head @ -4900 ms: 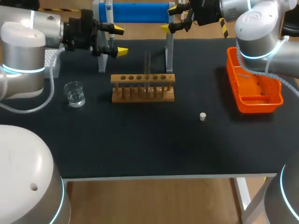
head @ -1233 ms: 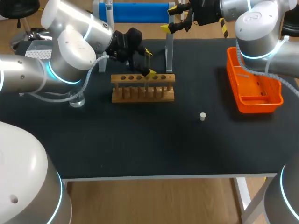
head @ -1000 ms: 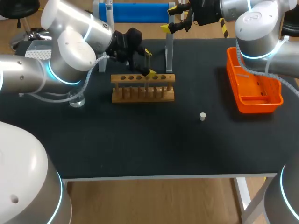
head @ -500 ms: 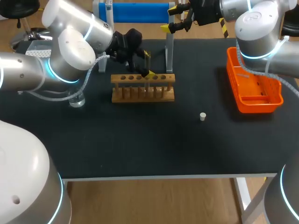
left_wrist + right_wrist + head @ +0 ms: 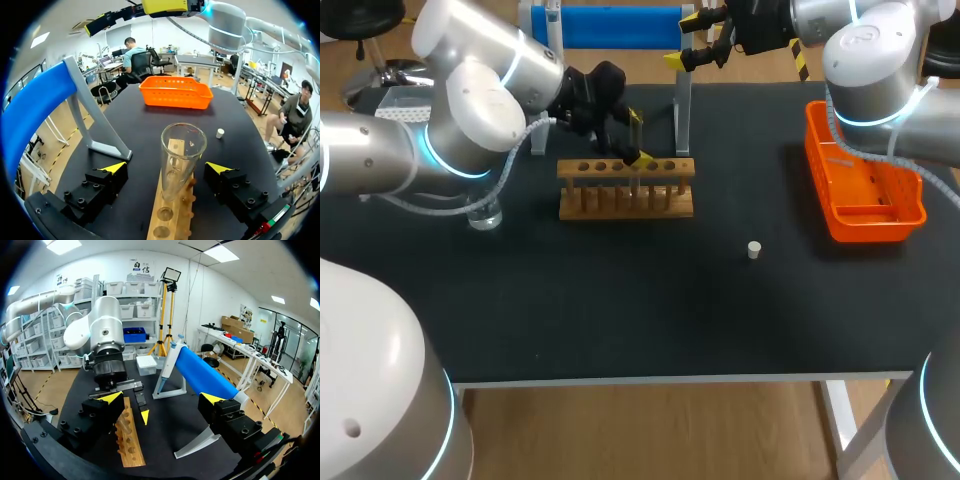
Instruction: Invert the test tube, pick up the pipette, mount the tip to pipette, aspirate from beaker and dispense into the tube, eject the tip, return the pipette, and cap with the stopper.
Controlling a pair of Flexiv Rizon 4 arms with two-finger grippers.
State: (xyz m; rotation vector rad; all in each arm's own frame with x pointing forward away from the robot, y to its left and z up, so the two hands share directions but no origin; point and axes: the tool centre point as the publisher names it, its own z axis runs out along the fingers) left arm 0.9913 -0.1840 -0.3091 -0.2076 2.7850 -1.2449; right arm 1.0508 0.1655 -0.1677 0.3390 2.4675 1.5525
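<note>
Straddling the test tube point(image 5: 182, 155) that stands in the rack point(image 5: 625, 187), left tool point(image 5: 166, 167) spread, clear of glass. Came down from just behind and left of the rack seconds ago, barely shifted since. Probably about to pinch; inversion not begun. Keeping right tool point(image 5: 685, 40) spread, far back.

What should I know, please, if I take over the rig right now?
Left hand: open, either side of the test tube in the wooden rack, not gripping.
Right hand: open, empty, up by the blue stand at the back.
Beaker beside the rack under the left arm; stopper loose on the table.
Nothing looks done; tube inversion and every later step remain.
</note>
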